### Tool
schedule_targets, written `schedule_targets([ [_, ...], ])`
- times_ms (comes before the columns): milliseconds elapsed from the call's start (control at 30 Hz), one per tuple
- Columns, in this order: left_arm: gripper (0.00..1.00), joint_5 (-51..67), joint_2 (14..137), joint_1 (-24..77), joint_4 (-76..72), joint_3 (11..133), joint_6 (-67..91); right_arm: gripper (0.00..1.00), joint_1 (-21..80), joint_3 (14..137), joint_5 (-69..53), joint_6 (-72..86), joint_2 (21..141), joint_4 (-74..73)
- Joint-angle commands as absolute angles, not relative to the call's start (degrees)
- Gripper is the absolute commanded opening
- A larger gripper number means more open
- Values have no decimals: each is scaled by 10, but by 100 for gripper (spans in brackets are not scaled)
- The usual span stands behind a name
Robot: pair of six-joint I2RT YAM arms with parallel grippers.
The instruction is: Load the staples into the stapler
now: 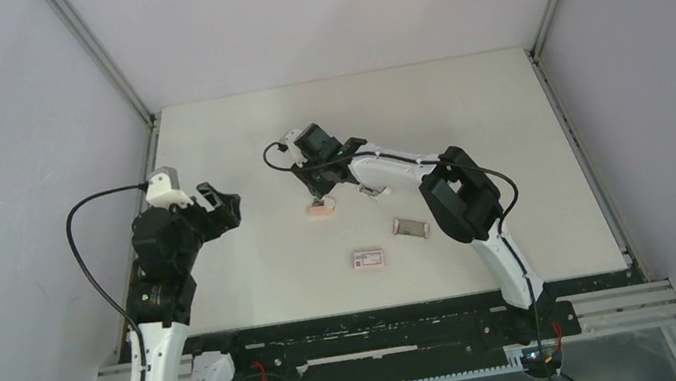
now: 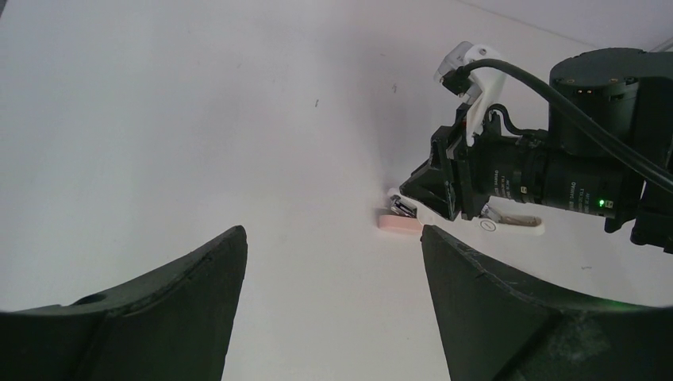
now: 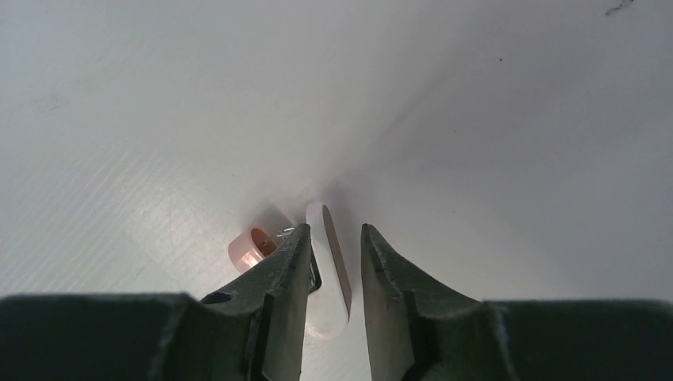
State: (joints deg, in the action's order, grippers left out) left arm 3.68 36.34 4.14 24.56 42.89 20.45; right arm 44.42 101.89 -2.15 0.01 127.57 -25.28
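The stapler has a pink base (image 1: 321, 209) and a white top (image 3: 329, 266), and lies mid-table. My right gripper (image 1: 322, 193) reaches down onto it. In the right wrist view its fingers (image 3: 335, 230) straddle the white top, standing narrow, with a small gap on the right side; the pink base (image 3: 248, 248) shows to the left. The staples (image 1: 410, 227), a flat grey-tan block, lie on the table to the right of the stapler. My left gripper (image 1: 223, 208) hovers open and empty at the left, and its view (image 2: 333, 230) looks toward the stapler (image 2: 399, 225).
A small white box with a red label (image 1: 368, 260) lies near the front of the table, below the staples. The right arm (image 1: 461, 197) arches over the table's middle. Grey walls enclose the table on three sides.
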Motion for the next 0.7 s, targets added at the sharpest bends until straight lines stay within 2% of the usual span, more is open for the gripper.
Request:
schedule_targets([
  [0, 85, 60, 367, 27, 218, 421, 215, 27, 450, 1050, -11, 9, 1281, -257],
  [167, 85, 68, 370, 20, 216, 420, 218, 23, 452, 1049, -13, 7, 1286, -263],
  [667, 85, 76, 373, 11, 214, 419, 220, 22, 461, 1048, -23, -4, 1301, -269],
])
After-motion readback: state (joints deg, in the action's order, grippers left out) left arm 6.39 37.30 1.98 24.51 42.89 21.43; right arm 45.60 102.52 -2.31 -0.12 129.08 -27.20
